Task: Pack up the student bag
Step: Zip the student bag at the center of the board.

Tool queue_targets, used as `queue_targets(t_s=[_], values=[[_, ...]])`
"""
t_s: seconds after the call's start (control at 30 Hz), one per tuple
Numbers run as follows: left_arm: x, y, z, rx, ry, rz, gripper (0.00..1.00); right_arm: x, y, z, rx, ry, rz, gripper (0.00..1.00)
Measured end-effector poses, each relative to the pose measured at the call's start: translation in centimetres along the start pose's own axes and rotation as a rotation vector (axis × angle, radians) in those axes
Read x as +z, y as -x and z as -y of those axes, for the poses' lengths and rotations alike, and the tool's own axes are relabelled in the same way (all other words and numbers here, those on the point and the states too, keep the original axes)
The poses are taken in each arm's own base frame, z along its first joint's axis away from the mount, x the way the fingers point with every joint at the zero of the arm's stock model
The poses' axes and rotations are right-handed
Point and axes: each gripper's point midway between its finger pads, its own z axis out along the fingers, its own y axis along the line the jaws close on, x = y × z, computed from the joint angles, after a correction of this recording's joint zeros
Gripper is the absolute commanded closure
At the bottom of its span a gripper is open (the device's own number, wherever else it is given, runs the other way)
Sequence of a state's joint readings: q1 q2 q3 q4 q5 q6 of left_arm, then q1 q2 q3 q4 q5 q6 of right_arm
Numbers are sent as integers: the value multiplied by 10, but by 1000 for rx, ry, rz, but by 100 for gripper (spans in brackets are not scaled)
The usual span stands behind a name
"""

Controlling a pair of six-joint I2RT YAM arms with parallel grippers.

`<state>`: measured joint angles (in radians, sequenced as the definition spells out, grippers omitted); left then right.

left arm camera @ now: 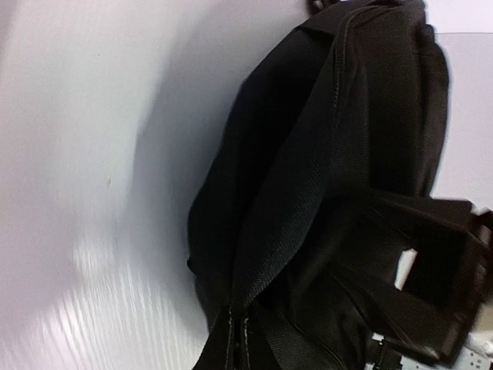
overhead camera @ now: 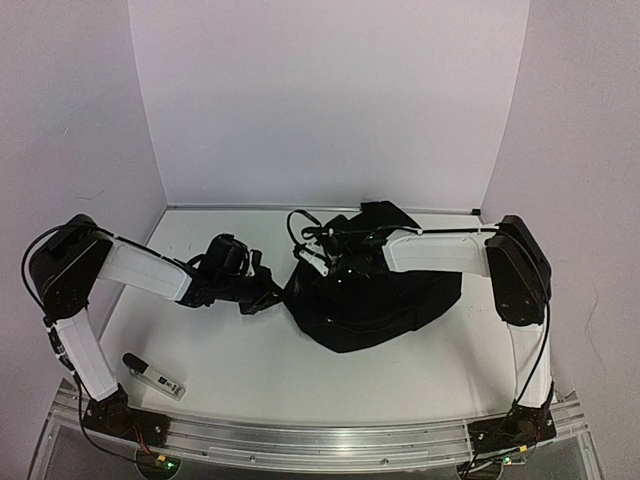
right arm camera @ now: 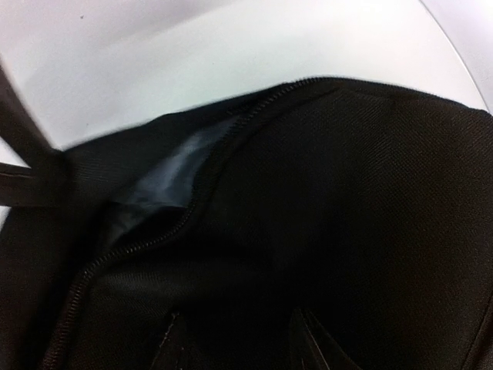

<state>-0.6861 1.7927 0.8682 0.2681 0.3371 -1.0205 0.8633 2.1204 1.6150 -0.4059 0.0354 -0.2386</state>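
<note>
The student bag (overhead camera: 375,305), a soft black backpack, lies flat at the middle right of the table. My left gripper (overhead camera: 262,293) is at the bag's left edge. In the left wrist view it (left arm camera: 239,339) is shut on a fold of the bag's (left arm camera: 323,154) black fabric. My right gripper (overhead camera: 337,263) hovers over the bag's upper left part. In the right wrist view its jaws (right arm camera: 243,320) stand apart over the black cloth, with dark fingertips (right arm camera: 171,335) just showing. Beside them a zip opening (right arm camera: 166,181) gapes and shows grey lining.
A small white and black object (overhead camera: 155,377) lies near the front left, by the left arm's base. The bag's straps (overhead camera: 300,228) and a black flap (overhead camera: 388,215) spread toward the back wall. White walls close the table on three sides.
</note>
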Motion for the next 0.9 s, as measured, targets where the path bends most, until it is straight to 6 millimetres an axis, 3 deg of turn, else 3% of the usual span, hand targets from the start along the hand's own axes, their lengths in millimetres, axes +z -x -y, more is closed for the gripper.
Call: queue_targets(t_s=[0.13,0.3,0.33,0.4,0.47,0.67,0.8,0.9], values=[[-28,-2,21,25,-56,29,100,1,-4,2,-7,-11,-10,55],[-50,-6,28,32,-71,45,100,-7,0,2,-25,1,16,49],[-52,-7,28,32,-71,44,95,-9,1,1,-28,14,19,46],[-52,-8,27,28,-67,40,73,-15,-1,-6,-31,72,25,42],[-52,-7,26,16,-63,44,61,-25,-5,-13,-21,145,21,39],[-48,-4,21,11,-55,56,38,-87,11,-19,51,300,99,37],[-46,-13,16,111,14,42,36,-138,29,-15,73,350,199,37],[-43,-29,36,251,32,-1,37,-161,24,-19,77,395,229,38]])
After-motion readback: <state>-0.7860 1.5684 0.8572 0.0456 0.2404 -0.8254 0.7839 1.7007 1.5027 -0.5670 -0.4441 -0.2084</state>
